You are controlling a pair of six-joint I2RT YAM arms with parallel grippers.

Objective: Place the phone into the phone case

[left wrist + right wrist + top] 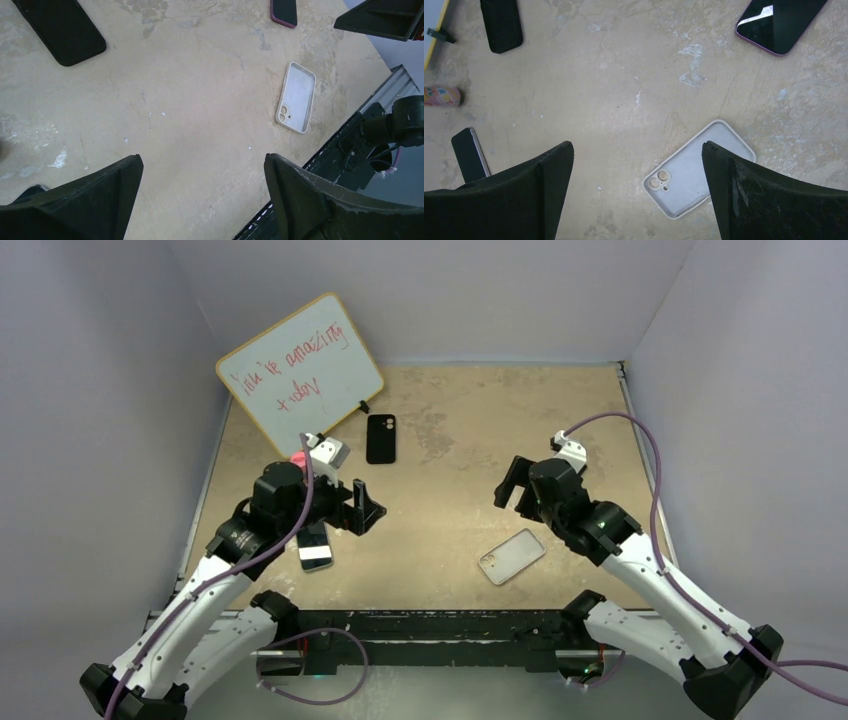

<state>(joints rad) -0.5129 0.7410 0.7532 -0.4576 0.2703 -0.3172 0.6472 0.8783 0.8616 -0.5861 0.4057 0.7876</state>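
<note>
Pale walls box in a mottled tan bench [450, 410], seen from overhead, with a scrawled whiteboard [300, 365] propped at the far left. The phone case [380, 438] lies flat just in front of it. The phone [316, 550] lies screen-up nearer the arms, partly under the left arm and well apart from the case. The left claw [366, 508] and right claw [512, 485] hover released, gripping nothing, apparently because no pickup has begun. A whitish-beige phone [511, 556] case lies by the right arm.

From the left wrist, spread fingers [90, 200] frame bare bench, with the phone case [62, 30] at upper left and a purple-rimmed phone [284, 11] at the top edge.

From the right wrist, parted fingers [499, 200] straddle the whitish-beige phone [696, 170] case. The phone [470, 155] sits far left, closer to the left arm, which looks the likelier to fetch it.
</note>
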